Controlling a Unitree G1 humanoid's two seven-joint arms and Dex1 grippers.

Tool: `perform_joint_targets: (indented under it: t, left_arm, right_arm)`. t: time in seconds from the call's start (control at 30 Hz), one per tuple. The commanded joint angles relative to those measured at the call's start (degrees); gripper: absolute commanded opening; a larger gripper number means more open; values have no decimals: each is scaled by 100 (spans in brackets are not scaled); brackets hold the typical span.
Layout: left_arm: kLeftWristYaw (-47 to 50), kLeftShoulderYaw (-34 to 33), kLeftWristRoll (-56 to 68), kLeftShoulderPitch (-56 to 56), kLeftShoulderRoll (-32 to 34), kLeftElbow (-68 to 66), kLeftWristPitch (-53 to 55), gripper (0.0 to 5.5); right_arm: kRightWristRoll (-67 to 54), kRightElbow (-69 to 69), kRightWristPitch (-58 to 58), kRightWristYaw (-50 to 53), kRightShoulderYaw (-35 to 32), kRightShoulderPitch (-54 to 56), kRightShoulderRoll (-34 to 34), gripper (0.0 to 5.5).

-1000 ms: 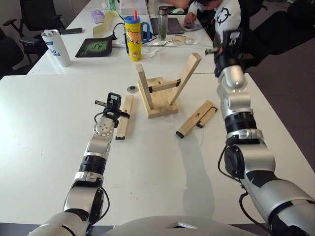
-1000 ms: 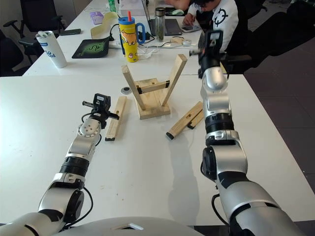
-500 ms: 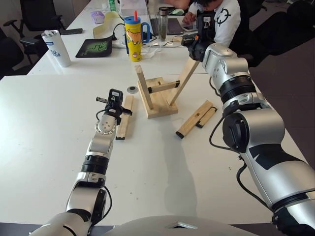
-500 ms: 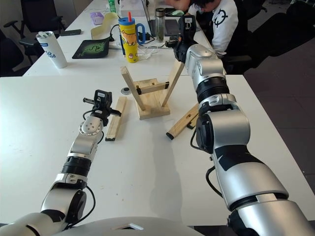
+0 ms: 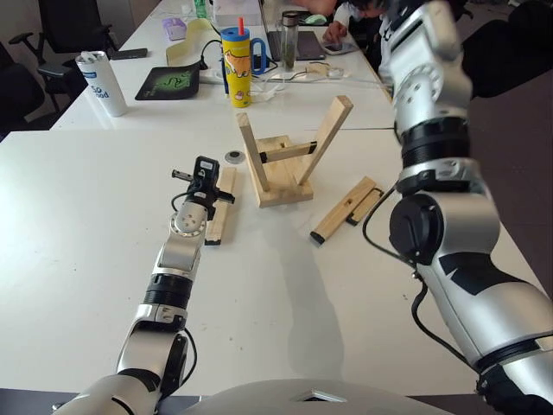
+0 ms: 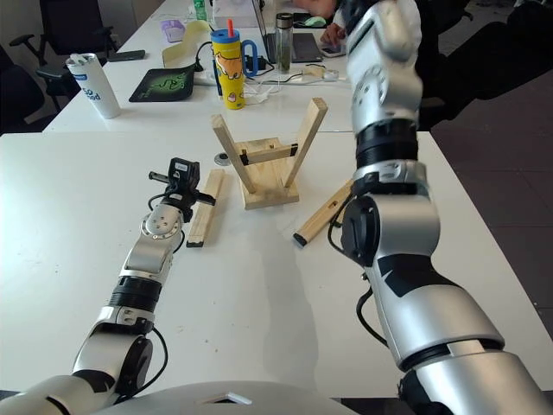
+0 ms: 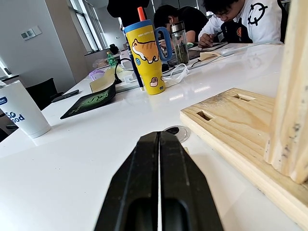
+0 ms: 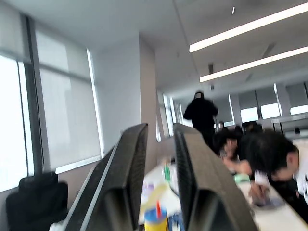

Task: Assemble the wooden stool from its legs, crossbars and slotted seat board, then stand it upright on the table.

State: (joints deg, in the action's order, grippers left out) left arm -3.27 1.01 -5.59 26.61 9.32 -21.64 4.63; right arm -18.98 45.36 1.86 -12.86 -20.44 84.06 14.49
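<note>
The slotted seat board (image 5: pixel 281 183) lies flat mid-table with two legs (image 5: pixel 329 130) standing up from it, joined by a crossbar (image 5: pixel 288 153). Another leg-and-crossbar set (image 5: pixel 347 207) lies flat to its right. One more wooden piece (image 5: pixel 219 206) lies to its left. My left gripper (image 5: pixel 204 174) rests shut and empty just beside that piece; in the left wrist view its fingers (image 7: pixel 139 192) meet in a thin line, with the seat board (image 7: pixel 231 125) ahead. My right arm (image 5: pixel 425 69) is raised high over the table's far right, and my right gripper (image 8: pixel 161 134) is open, empty and faces the room.
A small round disc (image 5: pixel 232 156) lies by the seat board. On the far table stand a yellow cup (image 5: pixel 233 65), a white cup (image 5: pixel 99 82), a bottle (image 5: pixel 288 39) and a dark mouse pad (image 5: pixel 168 82). The near half of the white table (image 5: pixel 78 259) is bare.
My right arm has swung from beside the raised leg's top to high above, its gripper leaving the top of the head views. The left arm has barely moved.
</note>
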Motion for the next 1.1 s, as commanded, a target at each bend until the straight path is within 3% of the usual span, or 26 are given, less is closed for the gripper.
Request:
perform_joint_targets:
  t: [0.03,0.1,0.2,0.33,0.43,0.73,0.83,0.97,1.1]
  left_arm:
    - [59,-7,-6,-46,-46,7,10,0]
    - [78,-9,-5,-46,-54,9,0,0]
    - [90,1,-17,-61,-55,83,9,0]
    - [-2,-1,25,-123,-44,407,120,0]
    - [-9,-199,68,-136,152,391,181,0]
    - [-40,-310,188,-43,162,540,206,0]
    - [-321,-711,1182,236,-83,1591,698,0]
    - [-651,-756,1791,445,30,2603,1329,0]
    - [-658,-913,2332,589,-3,3219,2043,59]
  right_arm:
    - [-137,465,483,68,-270,1029,519,99]
    - [-112,878,481,-87,-223,1164,518,99]
    - [258,1763,-594,-329,271,384,51,99]
    - [1055,1795,-2574,-808,1611,-2429,-721,99]
    - [1015,845,-3513,-624,1828,-3639,-911,99]
    - [582,-761,-2482,-190,1303,-3145,-770,99]
    - [498,-959,-2408,-89,1177,-3089,-776,99]
    - [288,-1263,-2438,88,985,-3098,-844,99]
    - [50,-1621,-2319,244,762,-3044,-915,102]
